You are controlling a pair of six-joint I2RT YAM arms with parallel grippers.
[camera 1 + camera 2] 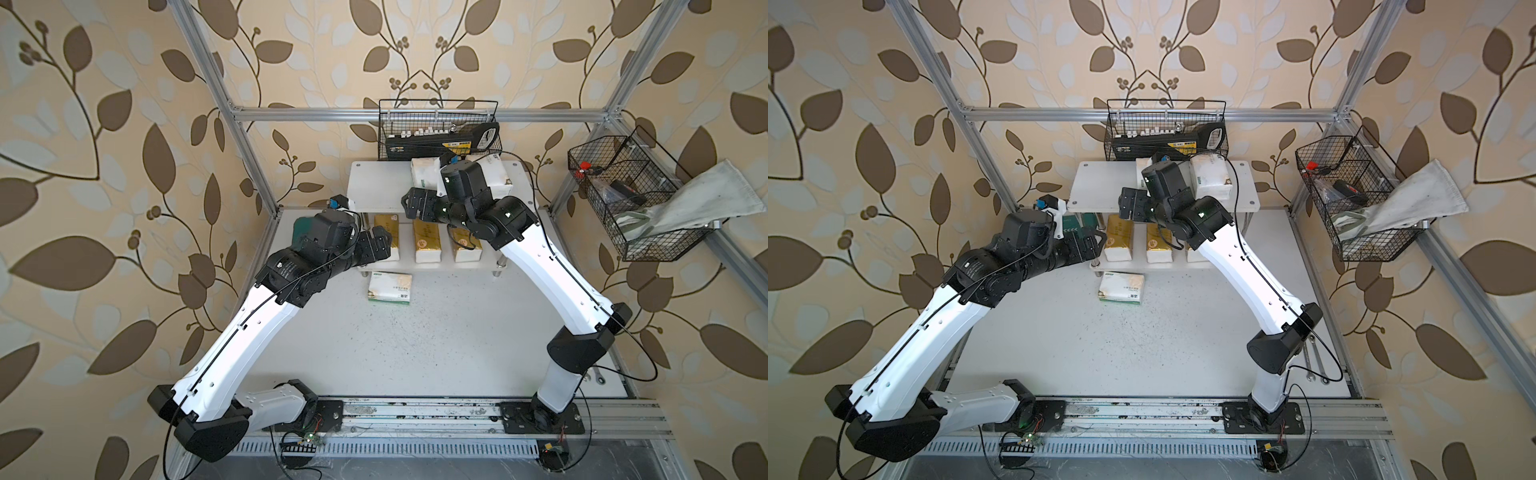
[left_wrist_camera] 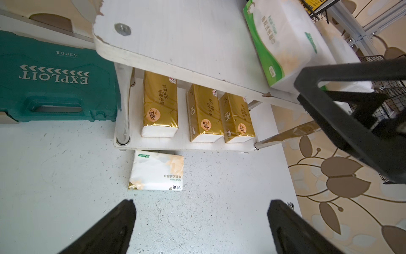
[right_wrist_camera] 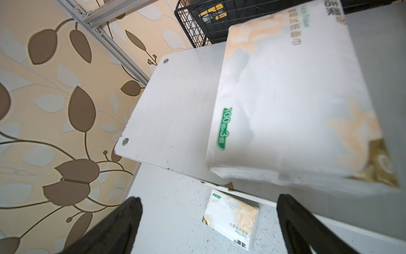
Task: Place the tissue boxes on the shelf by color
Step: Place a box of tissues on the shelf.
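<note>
One white pack (image 2: 157, 170) is laid on the table (image 2: 66, 176) (just by the shelf (image 2: 186, 44)). The left gripper (image 2: 202, 203) and right gripper (image 3: 209, 198) are spread wide, empty.

In both top views the right arm (image 1: 503, 216) hid most of the white packs (image 1: 422, 172) on the shelf (image 1: 374, 187). In a top view the third gold pack (image 1: 1190, 254) showed only as a sliver. The left arm (image 1: 316, 249) hid most of the case (image 1: 300, 227). In the right wrist view the near white pack (image 3: 296, 99) was blurred and cut by the edge. Labels in the basket (image 1: 395, 124) were too small to read.
</note>
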